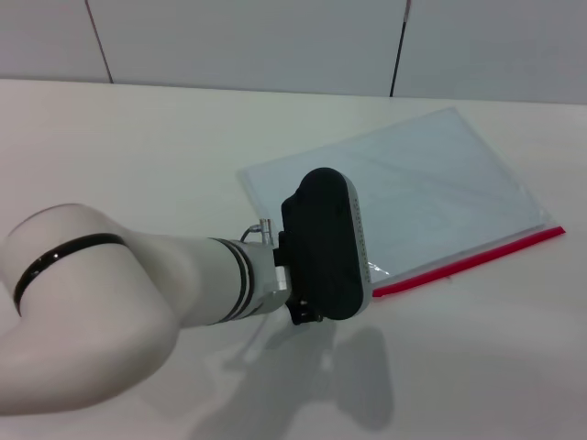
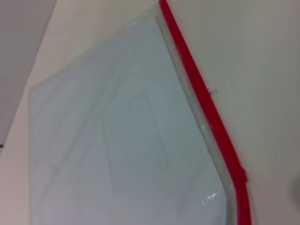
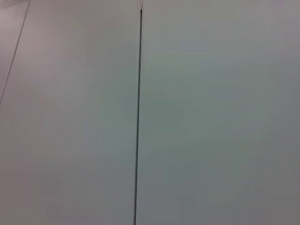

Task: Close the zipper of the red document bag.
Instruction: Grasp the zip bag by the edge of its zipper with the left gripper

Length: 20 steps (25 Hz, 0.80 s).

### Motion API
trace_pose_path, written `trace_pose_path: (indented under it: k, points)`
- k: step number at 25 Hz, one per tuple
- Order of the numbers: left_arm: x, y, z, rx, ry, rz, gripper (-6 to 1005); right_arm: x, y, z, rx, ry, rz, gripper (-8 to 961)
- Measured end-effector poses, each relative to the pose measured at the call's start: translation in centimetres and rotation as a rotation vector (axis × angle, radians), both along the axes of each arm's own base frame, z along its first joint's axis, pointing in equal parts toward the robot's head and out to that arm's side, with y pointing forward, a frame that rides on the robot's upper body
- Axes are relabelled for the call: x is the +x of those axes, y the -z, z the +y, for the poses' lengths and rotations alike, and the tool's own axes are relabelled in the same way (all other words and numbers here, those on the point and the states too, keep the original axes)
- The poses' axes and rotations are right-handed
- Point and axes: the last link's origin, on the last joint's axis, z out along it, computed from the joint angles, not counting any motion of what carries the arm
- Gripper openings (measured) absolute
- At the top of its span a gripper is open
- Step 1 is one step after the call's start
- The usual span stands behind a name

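Note:
The red document bag [image 1: 431,183] is a translucent pale blue pouch lying flat on the table, right of centre in the head view. Its zipper [image 1: 477,258] is a thin red strip along the near long edge, running up to the right corner. My left gripper [image 1: 323,246] is a black housing on the white arm, hanging over the bag's near left corner and hiding that end of the strip. In the left wrist view the bag [image 2: 117,140] fills about half the frame, and the zipper [image 2: 206,103] has a slightly thicker spot near one end. The right gripper is out of view.
The pale table [image 1: 138,156] stretches wide around the bag. Behind it stands a grey panelled wall [image 1: 275,41]; the right wrist view shows only such a wall [image 3: 211,112] and a dark seam.

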Motion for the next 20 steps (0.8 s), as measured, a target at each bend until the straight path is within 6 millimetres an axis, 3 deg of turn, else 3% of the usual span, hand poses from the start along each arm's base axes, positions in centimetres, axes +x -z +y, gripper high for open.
trace_pose_path:
  k: [7, 20]
  points:
    - [-0.6, 0.5, 0.9, 0.030, 0.075, -0.031, 560, 0.0, 0.0, 0.0, -0.001, -0.002, 0.000, 880]
    - [-1.5, 1.5, 0.8, 0.029, 0.107, -0.045, 548, -0.2, 0.2, 0.0, -0.007, -0.008, 0.002, 879]
